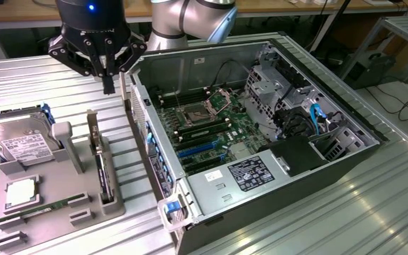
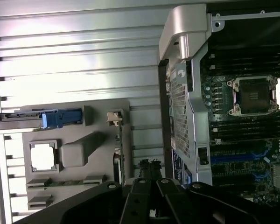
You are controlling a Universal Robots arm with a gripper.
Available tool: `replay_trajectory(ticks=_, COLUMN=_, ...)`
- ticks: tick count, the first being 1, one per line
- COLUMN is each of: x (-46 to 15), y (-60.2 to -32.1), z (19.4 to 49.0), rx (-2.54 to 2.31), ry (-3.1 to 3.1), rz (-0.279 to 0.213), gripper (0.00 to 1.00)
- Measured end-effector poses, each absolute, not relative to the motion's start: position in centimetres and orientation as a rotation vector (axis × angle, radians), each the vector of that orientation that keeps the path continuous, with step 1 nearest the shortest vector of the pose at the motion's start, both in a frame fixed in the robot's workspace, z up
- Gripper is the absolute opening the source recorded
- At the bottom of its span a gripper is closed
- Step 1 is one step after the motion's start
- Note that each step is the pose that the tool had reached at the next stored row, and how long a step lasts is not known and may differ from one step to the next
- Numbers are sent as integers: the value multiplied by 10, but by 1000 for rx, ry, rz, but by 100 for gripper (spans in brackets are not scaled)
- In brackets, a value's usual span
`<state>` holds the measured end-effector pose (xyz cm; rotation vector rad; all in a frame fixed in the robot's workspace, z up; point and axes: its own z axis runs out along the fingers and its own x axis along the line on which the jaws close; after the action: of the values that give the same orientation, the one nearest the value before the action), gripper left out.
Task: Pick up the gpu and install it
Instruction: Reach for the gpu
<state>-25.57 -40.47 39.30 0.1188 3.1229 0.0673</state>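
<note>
Exterior view showed the gripper [image 1: 108, 87] closed on nothing, hanging above the far end of the tray [image 1: 62, 186], beside the open case [image 1: 353, 170]. The gpu [image 1: 100, 159] stood on edge in the tray, untouched; pickup and install were both left.

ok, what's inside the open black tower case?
Green motherboard with a square processor socket and blue expansion slots holding no card, a silver power supply box, blue cables by the metal drive cage. Anything under the power supply and black shroud is hidden.
</note>
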Motion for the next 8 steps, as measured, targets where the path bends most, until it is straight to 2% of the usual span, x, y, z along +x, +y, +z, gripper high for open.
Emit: replay_trajectory(ticks=8, x=-262, y=-405, z=393, rx=119, ry=3124, rz=67, gripper=11)
